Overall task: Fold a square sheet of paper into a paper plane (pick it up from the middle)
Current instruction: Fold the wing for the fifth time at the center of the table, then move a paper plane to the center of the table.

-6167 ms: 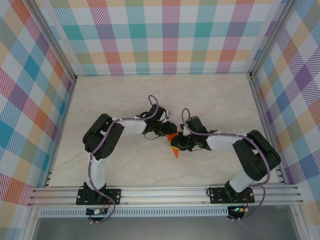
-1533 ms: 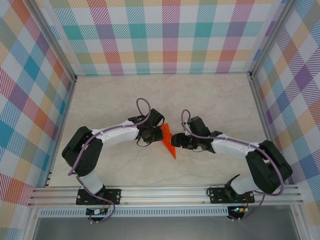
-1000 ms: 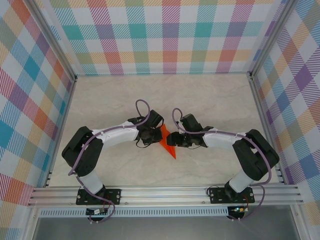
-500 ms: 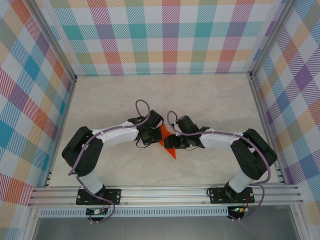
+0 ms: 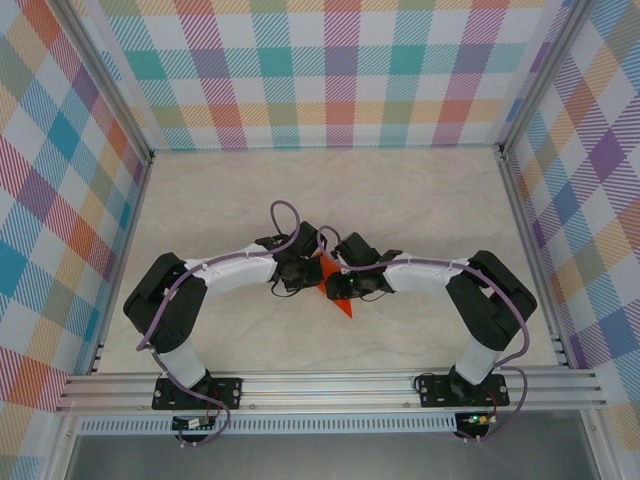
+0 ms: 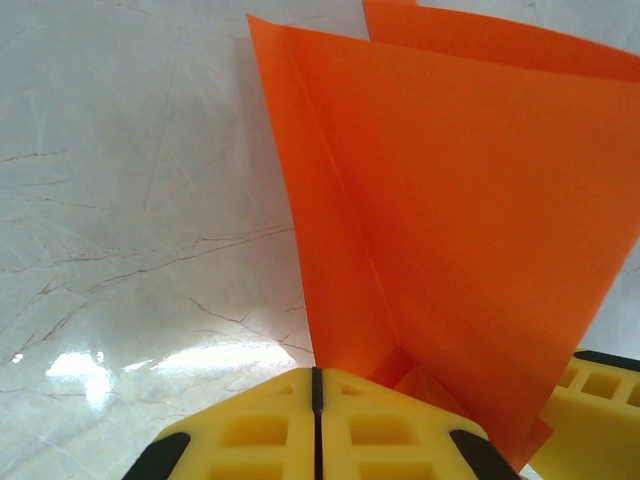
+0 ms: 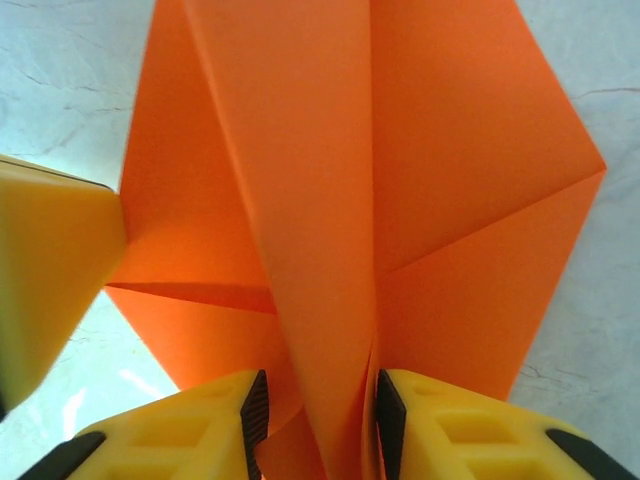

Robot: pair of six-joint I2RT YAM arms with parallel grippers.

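The paper plane (image 5: 343,304) is bright orange, folded to a point aimed at the near edge, and lies mid-table between the two grippers. My left gripper (image 5: 314,274) is shut, and its yellow fingertips pinch the paper's edge (image 6: 316,385); the paper plane (image 6: 450,220) rises to the right of them. My right gripper (image 5: 329,285) reaches in from the right. It stands open (image 7: 320,400), with a raised centre fold of the paper plane (image 7: 330,180) running between its pads, untouched by either. The top view hides most of the paper under the gripper heads.
The marble-look table (image 5: 420,200) is walled by checked panels with aluminium rails at the sides. The left gripper's finger (image 7: 50,270) shows beside the paper in the right wrist view. The right gripper's finger (image 6: 595,395) sits at the lower right of the left wrist view.
My right gripper has moved left over the paper until it nearly meets the left gripper, covering more of the orange. The left gripper has moved left and shut.
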